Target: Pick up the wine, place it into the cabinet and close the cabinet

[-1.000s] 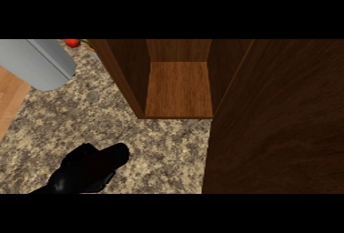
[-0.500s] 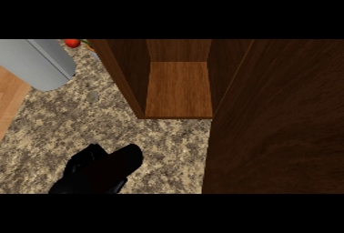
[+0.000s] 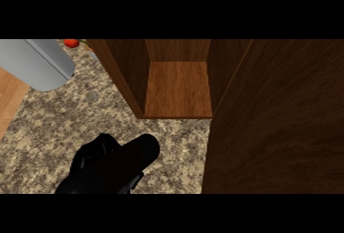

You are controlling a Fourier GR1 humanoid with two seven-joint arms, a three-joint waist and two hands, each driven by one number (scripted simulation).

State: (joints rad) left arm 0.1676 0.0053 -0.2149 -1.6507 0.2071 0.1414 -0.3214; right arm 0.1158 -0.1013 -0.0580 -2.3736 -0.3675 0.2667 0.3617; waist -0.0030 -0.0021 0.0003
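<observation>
The wine bottle [image 3: 138,152] shows as a dark cylinder low in the head view, its rounded end tilted up and right toward the cabinet. My left hand [image 3: 91,161] is curled round its left side and the bottom edge of the view cuts off the lower part. The wooden cabinet [image 3: 178,86] stands open just beyond, its shelf bare. Its open door [image 3: 282,127] fills the right side as a large dark brown panel. My right hand does not show.
A big light grey rounded object [image 3: 40,63] lies at the top left with a small red thing [image 3: 70,43] behind it. A small grey spot [image 3: 92,95] sits on the speckled counter [image 3: 47,136]. A lighter wood surface [image 3: 10,104] borders the left edge.
My left hand with the bottle has moved right and a little up, closer to the open cabinet. The cabinet and its door have not moved.
</observation>
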